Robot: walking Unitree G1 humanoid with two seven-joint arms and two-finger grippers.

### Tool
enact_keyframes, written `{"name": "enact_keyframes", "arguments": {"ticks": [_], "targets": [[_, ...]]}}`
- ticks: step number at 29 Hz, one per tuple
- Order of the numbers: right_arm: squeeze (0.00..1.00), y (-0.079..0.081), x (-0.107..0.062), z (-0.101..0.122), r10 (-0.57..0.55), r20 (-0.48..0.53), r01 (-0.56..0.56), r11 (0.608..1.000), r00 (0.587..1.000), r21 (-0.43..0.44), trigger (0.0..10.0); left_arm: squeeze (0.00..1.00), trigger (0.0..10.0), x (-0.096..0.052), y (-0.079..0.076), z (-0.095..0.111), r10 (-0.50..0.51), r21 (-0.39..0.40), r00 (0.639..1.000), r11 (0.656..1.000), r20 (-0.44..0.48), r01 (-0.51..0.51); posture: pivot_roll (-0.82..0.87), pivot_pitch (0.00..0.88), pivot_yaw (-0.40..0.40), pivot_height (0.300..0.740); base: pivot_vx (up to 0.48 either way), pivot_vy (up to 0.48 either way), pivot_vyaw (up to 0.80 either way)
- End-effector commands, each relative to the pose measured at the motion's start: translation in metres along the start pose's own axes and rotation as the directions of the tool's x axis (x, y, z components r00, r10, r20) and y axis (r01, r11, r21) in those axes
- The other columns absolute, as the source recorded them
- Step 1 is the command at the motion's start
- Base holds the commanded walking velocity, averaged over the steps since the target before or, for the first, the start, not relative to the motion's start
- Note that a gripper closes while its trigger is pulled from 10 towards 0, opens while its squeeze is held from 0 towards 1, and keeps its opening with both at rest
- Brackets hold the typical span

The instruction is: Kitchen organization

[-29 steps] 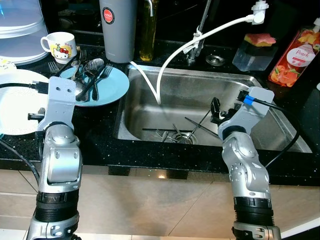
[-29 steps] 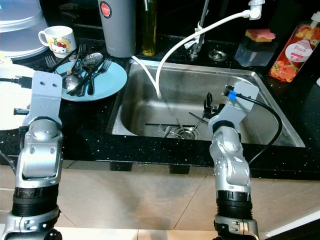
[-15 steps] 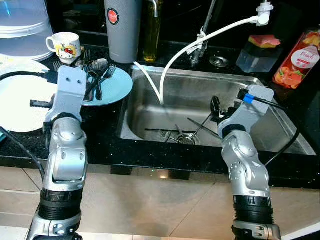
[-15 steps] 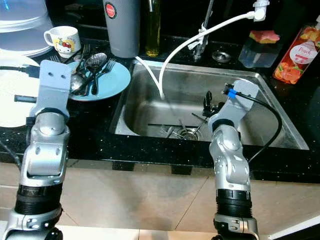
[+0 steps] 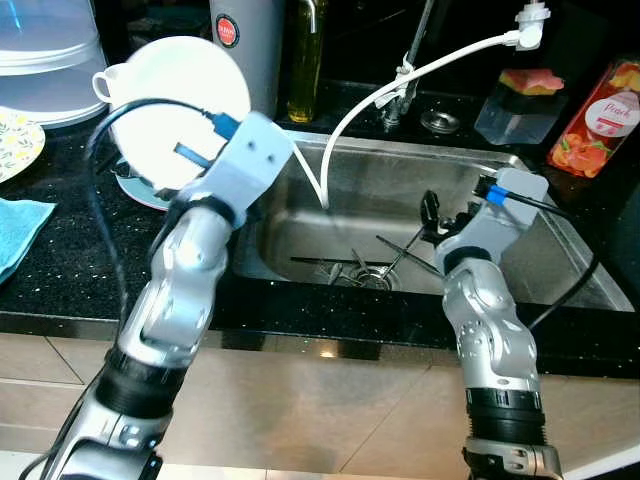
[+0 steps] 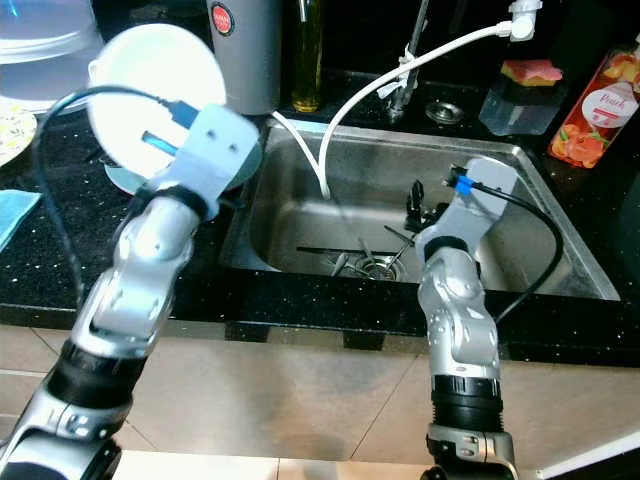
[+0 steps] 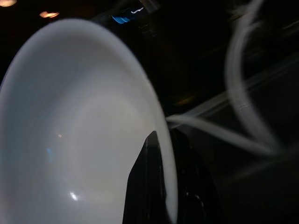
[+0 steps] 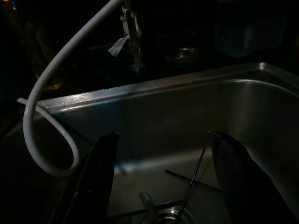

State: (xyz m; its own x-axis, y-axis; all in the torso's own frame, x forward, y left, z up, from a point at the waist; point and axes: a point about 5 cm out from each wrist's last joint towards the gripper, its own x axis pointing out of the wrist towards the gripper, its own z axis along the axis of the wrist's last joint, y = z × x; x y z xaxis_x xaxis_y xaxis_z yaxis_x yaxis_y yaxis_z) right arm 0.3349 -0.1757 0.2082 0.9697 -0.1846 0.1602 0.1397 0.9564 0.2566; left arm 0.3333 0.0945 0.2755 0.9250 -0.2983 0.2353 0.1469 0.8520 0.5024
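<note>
A black speckled kitchen counter point(image 5: 60, 290) holds a stainless sink point(image 5: 520, 200), the landmark here. The left arm is bent and raised left of the sink, its wrist turned upward; the left gripper point(image 7: 161, 186) is clamped on the rim of a white plate point(image 5: 180, 110), one black finger lying across the plate's inner face, and the plate stands tilted on edge above the counter, just left of the sink's left rim. Beneath it lies a light blue plate point(image 5: 135, 190). The right arm reaches forward over the sink's front edge, and the right gripper point(image 8: 161, 177) is held over the basin with its fingers spread wide, holding nothing, above thin utensils point(image 5: 395, 255) near the drain. A white hose point(image 5: 350, 110) curves into the sink from behind.
</note>
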Motion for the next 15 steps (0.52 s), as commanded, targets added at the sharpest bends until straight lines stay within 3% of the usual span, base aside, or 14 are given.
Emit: {"name": "enact_keyframes", "arguments": {"ticks": [1,3,4,6,7,9,10,12,13,14,15], "targets": [[0.0,-0.003,0.002,0.002,-0.016,0.009,0.016,1.0,1.0,0.004,10.0,0.0,10.0,0.005,-0.008,-0.003,-0.084,-0.068,0.996,0.994,-0.006,0.083,0.22,0.051,-0.075,0.74,0.0,0.0,0.0],[0.0,-0.002,0.002,0.003,-0.013,0.014,0.013,1.0,1.0,0.005,10.0,0.0,10.0,0.014,-0.019,-0.005,-0.196,-0.18,0.98,0.965,-0.025,0.189,0.21,0.05,-0.075,0.74,0.0,0.0,0.0],[0.0,-0.002,0.002,0.003,-0.013,0.014,0.013,1.0,1.0,0.005,10.0,0.0,10.0,0.014,-0.019,-0.005,-0.196,-0.18,0.98,0.965,-0.025,0.189,0.21,0.05,-0.075,0.74,0.0,0.0,0.0],[0.0,-0.001,0.002,0.005,-0.008,0.018,0.008,1.0,1.0,0.003,10.0,0.0,10.0,0.019,-0.03,-0.004,-0.296,-0.249,0.955,0.926,-0.008,0.285,0.2,0.049,-0.074,0.74,0.0,0.0,0.0],[0.0,-0.001,0.002,0.005,-0.008,0.018,0.008,1.0,1.0,0.003,10.0,0.0,10.0,0.019,-0.03,-0.004,-0.296,-0.249,0.955,0.926,-0.008,0.285,0.2,0.049,-0.074,0.74,0.0,0.0,0.0],[0.0,-0.001,0.003,0.006,-0.007,0.021,0.007,1.0,1.0,0.002,10.0,0.0,10.0,0.02,-0.042,0.0,-0.387,-0.292,0.922,0.879,0.027,0.377,0.2,0.05,-0.076,0.74,0.0,0.0,0.0],[0.0,-0.001,0.003,0.006,-0.007,0.021,0.007,1.0,1.0,0.002,10.0,0.0,10.0,0.02,-0.042,0.0,-0.387,-0.292,0.922,0.879,0.027,0.377,0.2,0.05,-0.076,0.74,0.0,0.0,0.0],[0.0,0.0,0.003,0.006,-0.005,0.022,0.005,1.0,1.0,0.003,10.0,0.0,10.0,0.017,-0.055,0.002,-0.471,-0.33,0.879,0.821,0.068,0.466,0.2,0.052,-0.076,0.74,0.0,0.0,0.0],[0.0,0.0,0.003,0.006,-0.005,0.022,0.005,1.0,1.0,0.003,10.0,0.0,10.0,0.017,-0.055,0.002,-0.471,-0.33,0.879,0.821,0.068,0.466,0.2,0.052,-0.076,0.74,0.0,0.0,0.0],[0.0,0.001,0.003,0.006,-0.004,0.021,0.004,1.0,1.0,0.004,10.0,0.01,10.0,0.017,-0.058,0.001,-0.508,-0.366,0.858,0.787,0.075,0.497,0.2,0.052,-0.076,0.74,0.0,0.0,0.0],[0.0,0.001,0.003,0.006,-0.004,0.021,0.004,1.0,1.0,0.004,10.0,0.01,10.0,0.017,-0.058,0.001,-0.508,-0.366,0.858,0.787,0.075,0.497,0.2,0.052,-0.076,0.74,0.0,0.0,0.0]]}}
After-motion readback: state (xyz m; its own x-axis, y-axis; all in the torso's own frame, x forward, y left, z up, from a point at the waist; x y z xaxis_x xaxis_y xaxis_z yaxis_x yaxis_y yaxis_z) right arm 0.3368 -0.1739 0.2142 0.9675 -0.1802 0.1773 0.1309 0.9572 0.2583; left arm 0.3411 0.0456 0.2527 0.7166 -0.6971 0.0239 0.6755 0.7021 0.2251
